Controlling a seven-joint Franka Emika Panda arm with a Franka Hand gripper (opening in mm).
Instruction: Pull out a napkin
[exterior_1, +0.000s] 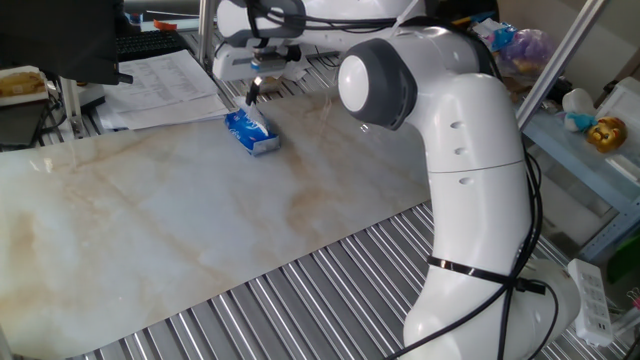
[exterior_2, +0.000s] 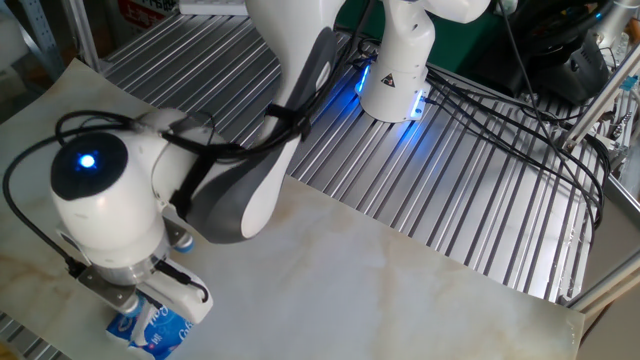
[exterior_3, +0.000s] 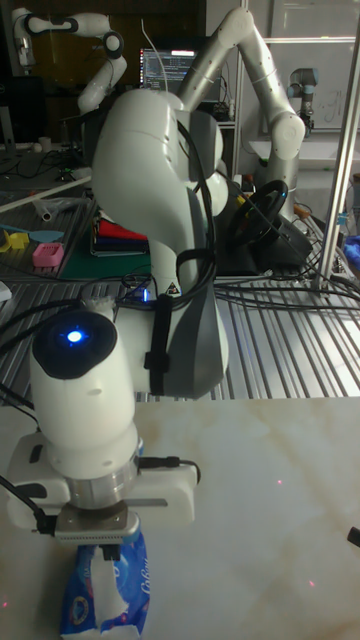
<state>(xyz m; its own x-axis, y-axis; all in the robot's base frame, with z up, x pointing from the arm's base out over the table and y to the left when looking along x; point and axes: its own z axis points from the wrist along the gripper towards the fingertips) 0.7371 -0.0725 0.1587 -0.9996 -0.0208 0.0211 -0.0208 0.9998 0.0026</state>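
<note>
The napkin (exterior_3: 103, 585) is a narrow white strip rising from the opening of the blue tissue pack (exterior_1: 251, 133) up to the gripper (exterior_1: 253, 92). The jaws are closed on the napkin's upper end. The pack lies on the marble tabletop (exterior_1: 200, 220) near its far edge, just beside the printed paper sheets (exterior_1: 160, 85). The gripper hangs directly above the pack, clear of it.

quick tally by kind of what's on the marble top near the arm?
Blue tissue pack: 1
White napkin sticking out of the pack: 1
Gripper above the pack: 1
Printed paper sheets at the far edge: 1 stack, sheet count unclear
Total: 4
</note>
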